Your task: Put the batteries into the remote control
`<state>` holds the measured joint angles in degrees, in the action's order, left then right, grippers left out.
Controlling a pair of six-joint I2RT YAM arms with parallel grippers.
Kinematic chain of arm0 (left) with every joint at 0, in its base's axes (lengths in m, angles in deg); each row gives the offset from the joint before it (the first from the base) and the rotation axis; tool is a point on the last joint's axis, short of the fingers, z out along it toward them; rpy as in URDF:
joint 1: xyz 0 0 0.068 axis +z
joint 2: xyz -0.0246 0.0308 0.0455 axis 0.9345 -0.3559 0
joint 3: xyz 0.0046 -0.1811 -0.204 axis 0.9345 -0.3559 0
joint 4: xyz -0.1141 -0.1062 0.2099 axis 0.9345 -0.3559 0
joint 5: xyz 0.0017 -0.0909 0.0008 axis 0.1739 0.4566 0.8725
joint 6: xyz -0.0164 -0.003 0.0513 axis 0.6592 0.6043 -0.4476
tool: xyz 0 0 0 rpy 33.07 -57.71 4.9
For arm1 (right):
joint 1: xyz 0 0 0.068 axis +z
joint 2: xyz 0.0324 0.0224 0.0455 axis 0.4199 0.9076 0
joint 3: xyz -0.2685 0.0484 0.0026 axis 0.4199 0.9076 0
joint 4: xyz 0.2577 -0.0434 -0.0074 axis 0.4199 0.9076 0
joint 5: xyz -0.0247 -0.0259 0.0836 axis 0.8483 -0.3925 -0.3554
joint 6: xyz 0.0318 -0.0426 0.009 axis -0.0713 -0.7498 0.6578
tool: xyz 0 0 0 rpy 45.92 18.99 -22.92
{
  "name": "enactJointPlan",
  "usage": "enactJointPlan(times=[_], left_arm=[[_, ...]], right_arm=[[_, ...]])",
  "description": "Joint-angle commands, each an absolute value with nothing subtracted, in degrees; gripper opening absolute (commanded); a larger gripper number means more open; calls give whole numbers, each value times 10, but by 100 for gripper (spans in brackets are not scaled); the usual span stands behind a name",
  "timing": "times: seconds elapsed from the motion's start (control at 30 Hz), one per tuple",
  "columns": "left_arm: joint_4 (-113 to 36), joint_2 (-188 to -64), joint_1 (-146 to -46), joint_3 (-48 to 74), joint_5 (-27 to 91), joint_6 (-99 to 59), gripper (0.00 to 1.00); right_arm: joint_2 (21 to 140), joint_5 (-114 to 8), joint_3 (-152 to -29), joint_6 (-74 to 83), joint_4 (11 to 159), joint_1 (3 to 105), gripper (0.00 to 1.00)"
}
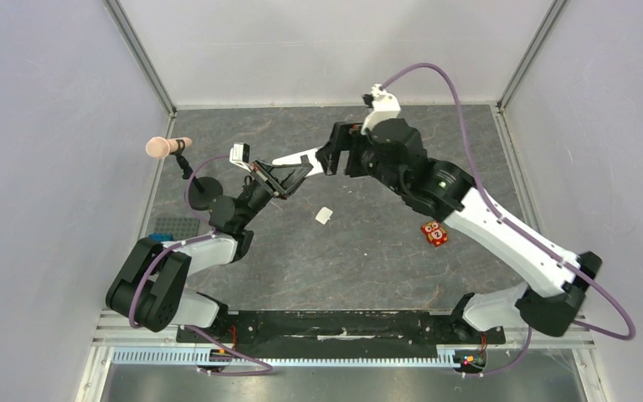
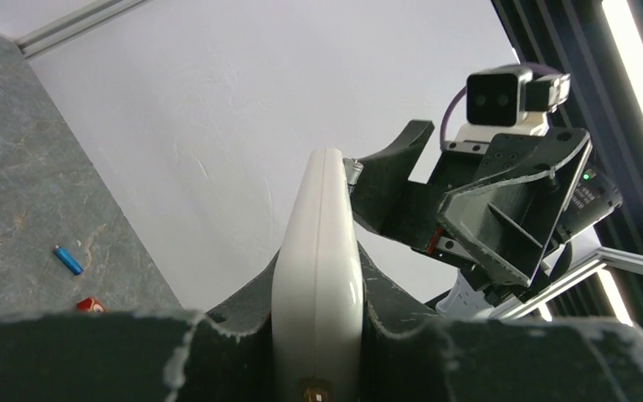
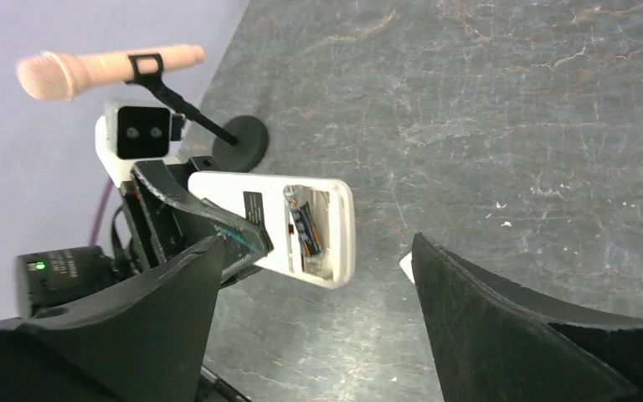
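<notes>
Left gripper (image 2: 316,280) clamps the remote control (image 3: 268,224), long axis aimed at my right gripper (image 3: 318,243), whose jaws stand wide and empty just off its opened end. One dark battery (image 3: 306,230) sits inside; the space beside it looks vacant, though the view is poor. Blue battery (image 2: 69,260) lies on the table (image 1: 368,251), on the right arm's side.

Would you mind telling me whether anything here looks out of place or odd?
The remote control has its battery bay open, holding only a dark battery; the blue battery and the white cover lie loose on the table. Nothing looks damaged.
</notes>
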<state>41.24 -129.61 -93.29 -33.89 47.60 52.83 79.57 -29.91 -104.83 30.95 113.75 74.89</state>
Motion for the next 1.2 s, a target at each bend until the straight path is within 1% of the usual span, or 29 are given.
enactJointPlan(times=[0.0,0.13,0.17,0.3,0.47,0.73,1.17], left_arm=[[464,-1282,-935,-317,458,546,2],[463,-1281,-936,-305,452,547,2],[464,-1280,-936,-302,450,547,2],[463,-1272,-938,-299,439,548,2],[463,-1259,-942,-303,420,559,2],[460,-1254,-955,-300,407,564,2],[453,-1250,-960,-297,429,546,2]], right_arm=[[702,-262,-990,414,1067,747,88],[672,-251,-960,482,1049,747,98],[667,-255,-951,498,1040,746,98],[639,-276,-877,579,960,747,98],[624,-280,-816,680,905,747,98],[658,-333,-790,736,785,746,98],[699,-327,-795,794,767,741,98]])
